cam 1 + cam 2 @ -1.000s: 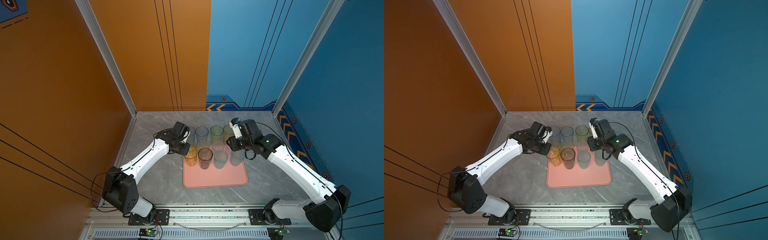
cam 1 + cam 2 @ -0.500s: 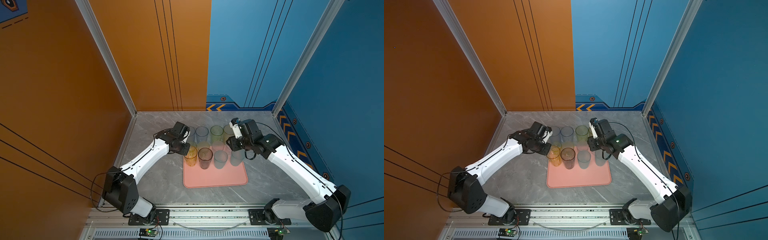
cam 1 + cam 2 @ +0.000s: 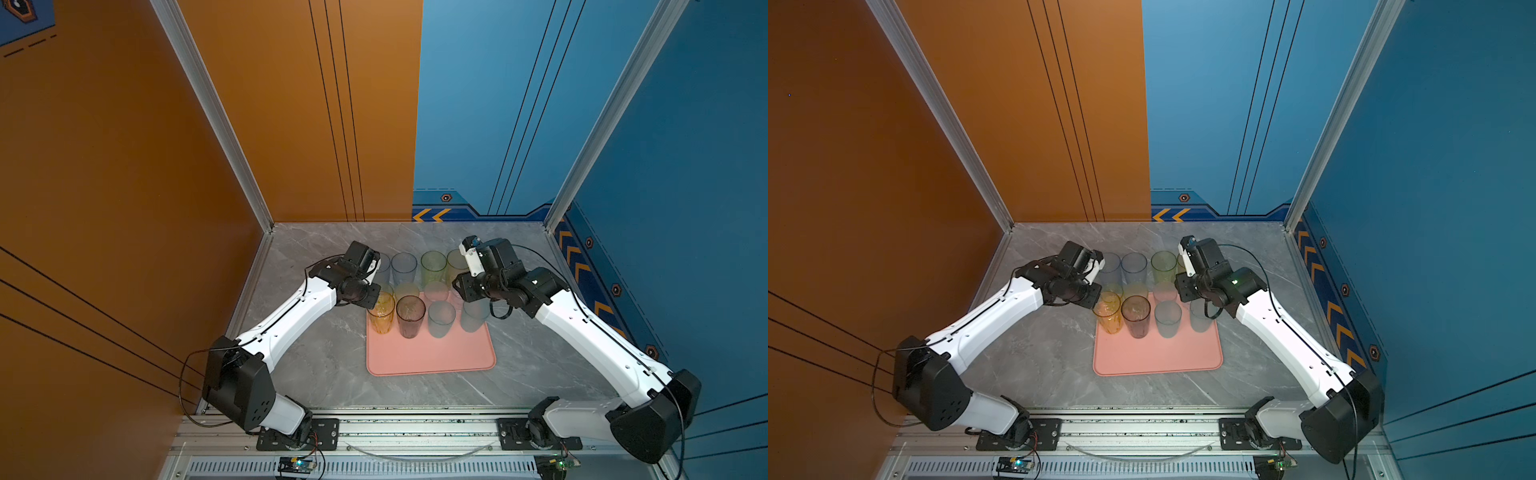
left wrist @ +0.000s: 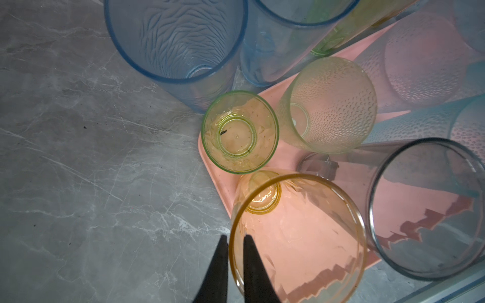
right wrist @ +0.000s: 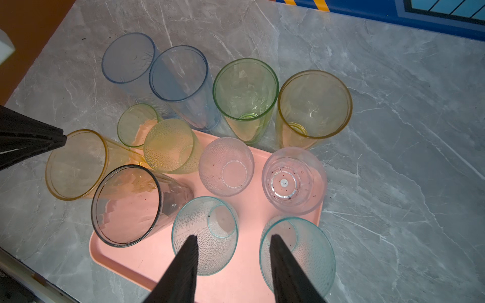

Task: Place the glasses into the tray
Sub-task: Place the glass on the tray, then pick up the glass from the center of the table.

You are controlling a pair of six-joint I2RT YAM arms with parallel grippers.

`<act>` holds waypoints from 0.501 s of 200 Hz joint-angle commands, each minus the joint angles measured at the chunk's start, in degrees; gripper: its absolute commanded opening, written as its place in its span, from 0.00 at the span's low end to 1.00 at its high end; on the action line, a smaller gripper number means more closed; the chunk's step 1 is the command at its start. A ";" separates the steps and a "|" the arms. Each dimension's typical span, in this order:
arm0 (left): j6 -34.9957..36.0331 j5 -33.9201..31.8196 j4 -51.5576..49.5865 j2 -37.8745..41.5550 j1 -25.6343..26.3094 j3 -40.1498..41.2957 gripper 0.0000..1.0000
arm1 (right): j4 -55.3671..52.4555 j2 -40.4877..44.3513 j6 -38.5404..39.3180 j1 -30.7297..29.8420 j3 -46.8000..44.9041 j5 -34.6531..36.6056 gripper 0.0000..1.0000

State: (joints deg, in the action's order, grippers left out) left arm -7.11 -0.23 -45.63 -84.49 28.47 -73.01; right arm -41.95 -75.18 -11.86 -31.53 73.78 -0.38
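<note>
The salmon-pink tray (image 3: 432, 357) (image 3: 1158, 357) holds several glasses. A tall amber glass (image 4: 296, 236) (image 3: 381, 316) stands upright at its left edge. My left gripper (image 4: 234, 237) straddles this glass's rim, one finger outside and one inside, with a small gap, so it is open. Beside the amber glass stand a dark grey glass (image 3: 410, 316) and two teal glasses (image 5: 204, 236) (image 5: 298, 257). My right gripper (image 5: 232, 236) hovers open above the teal pair, holding nothing. A small green glass (image 4: 240, 132) sits at the tray's far left corner.
Behind the tray, on the marble table (image 3: 316, 357), stand two tall blue glasses (image 5: 128, 57) (image 5: 181, 76), a tall green glass (image 5: 245, 89) and a tall yellow one (image 5: 315, 105). Short dimpled yellow (image 5: 170, 145) and clear (image 5: 227, 166) glasses fill the tray's back row. Walls enclose three sides.
My left jaws have eased slightly apart at the amber glass's rim. Both arms and all the glasses stay where they were.
</note>
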 commanded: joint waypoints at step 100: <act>-1.40 -8.02 14.94 19.43 -4.01 4.70 0.15 | -3.72 -0.49 -1.41 8.25 4.54 0.63 0.42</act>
State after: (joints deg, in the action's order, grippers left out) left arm -7.03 -6.72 -37.58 -66.59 25.87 -70.76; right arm -42.46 -75.35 -12.05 -26.28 74.43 -0.16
